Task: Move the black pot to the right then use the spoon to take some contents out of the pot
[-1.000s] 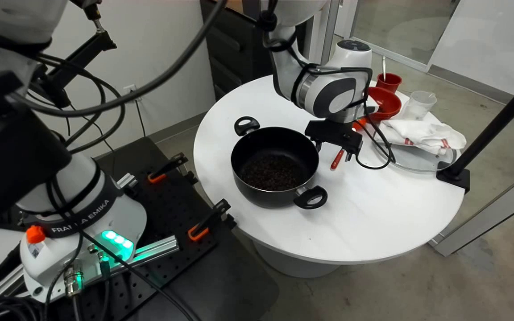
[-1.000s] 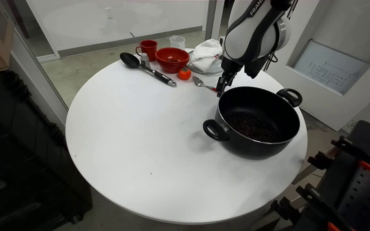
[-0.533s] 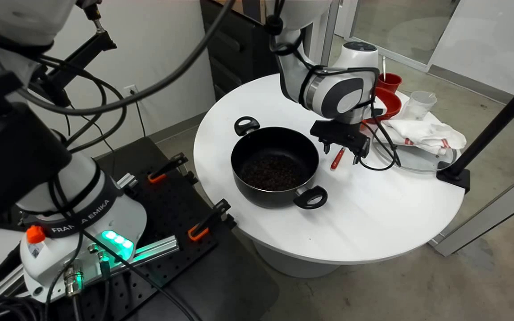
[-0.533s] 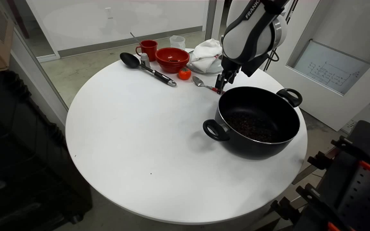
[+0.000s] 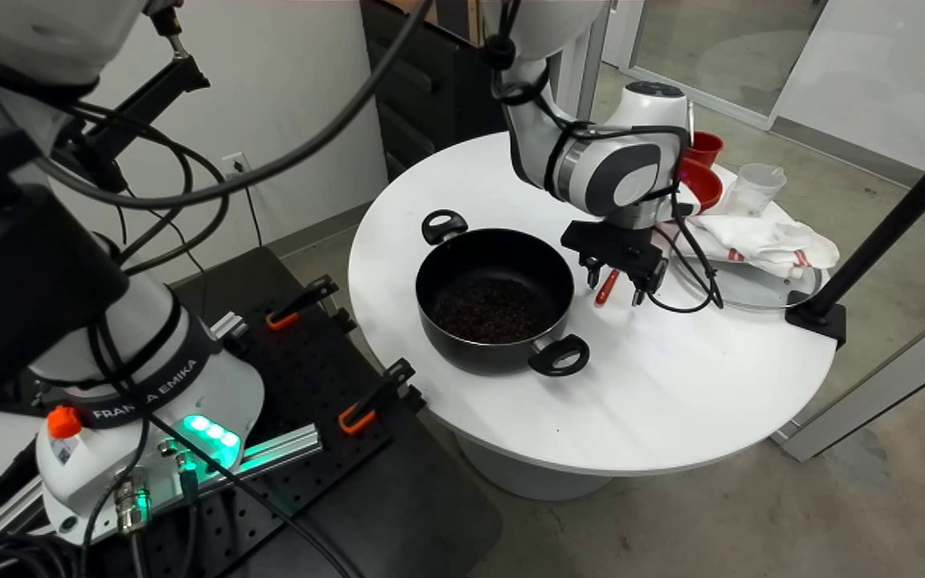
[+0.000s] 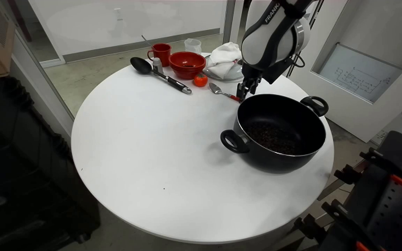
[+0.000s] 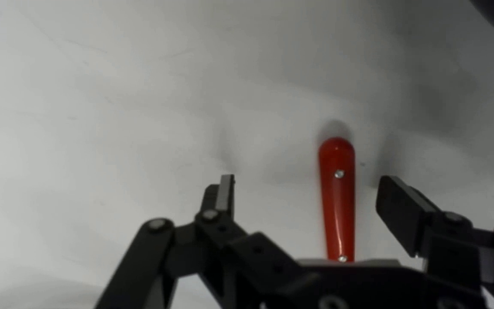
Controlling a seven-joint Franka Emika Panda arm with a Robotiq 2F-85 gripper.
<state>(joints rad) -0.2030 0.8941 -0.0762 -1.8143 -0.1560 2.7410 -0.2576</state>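
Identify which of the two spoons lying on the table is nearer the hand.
The red-handled spoon: in the wrist view its handle shows between the fingers of the open hand. The black spoon lies farther off, near the mug.

pot [image 6: 270,163]: black | spoon [image 7: 338,201]: red-handled | table [image 6: 145,150]: white | tomato [image 6: 200,80]: orange-red | cloth [image 5: 768,239]: white, red-striped

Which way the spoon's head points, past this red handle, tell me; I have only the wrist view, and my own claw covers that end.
Observer: An exterior view shows the metal spoon head pointing toward the tomato.
Operator: Now report what the black pot holds; its inside is out of my frame.
Observer: Small dark pieces lie in its bottom, visible in both exterior views.
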